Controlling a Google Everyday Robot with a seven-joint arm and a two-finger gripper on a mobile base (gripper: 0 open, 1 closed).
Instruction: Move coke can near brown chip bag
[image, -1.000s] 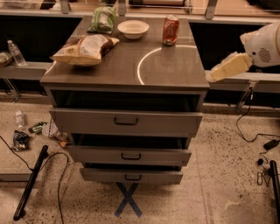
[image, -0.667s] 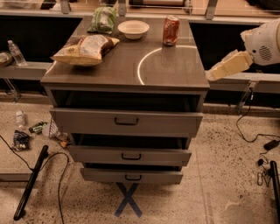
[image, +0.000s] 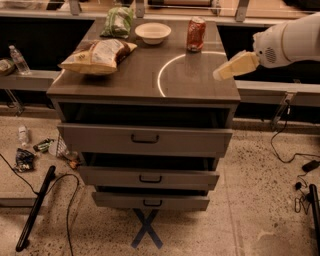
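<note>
The coke can (image: 196, 34) is red with a silver top and stands upright at the back right of the cabinet top (image: 145, 75). The brown chip bag (image: 98, 55) is puffy, yellow-edged with a brown and white middle, and lies at the left of the top. My gripper (image: 220, 75) reaches in from the right on a white arm (image: 290, 40) and hovers over the cabinet's right edge, in front of and to the right of the can, apart from it.
A white bowl (image: 153, 33) sits at the back centre, left of the can. A green bag (image: 118, 22) lies at the back left. Three drawers (image: 145, 140) stand partly open below. Cables, a black pole (image: 35, 207) and litter lie on the floor.
My gripper and arm have moved slightly left, toward the cabinet top. The can, bag and bowl have not moved.
</note>
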